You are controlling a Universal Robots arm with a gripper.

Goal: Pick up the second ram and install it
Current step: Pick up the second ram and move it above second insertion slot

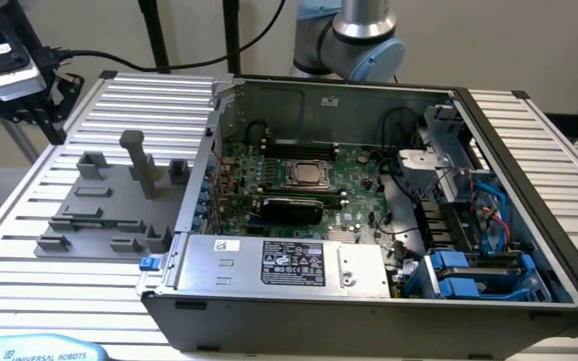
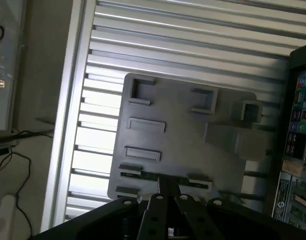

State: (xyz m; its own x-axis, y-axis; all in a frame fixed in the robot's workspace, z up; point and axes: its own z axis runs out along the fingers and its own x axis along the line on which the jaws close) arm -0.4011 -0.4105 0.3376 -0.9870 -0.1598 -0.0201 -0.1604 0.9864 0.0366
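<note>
as seen from the wrist, found ram stick (image 2: 138, 175) lying flat in a slot at grey tray (image 2: 192, 130) edge, untouched. noted gripper (image 2: 167, 189) pinched fully closed, empty, above it. in exterior view, logged tray (image 1: 108, 199) left of centre, beside open computer case (image 1: 369, 323).

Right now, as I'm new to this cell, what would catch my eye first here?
The open computer case dominates the middle of the exterior view, its motherboard bare. On that view's left a grey fixture plate lies on the slatted table. In the wrist view the shut gripper lines up with the second ram lying on that plate.
</note>
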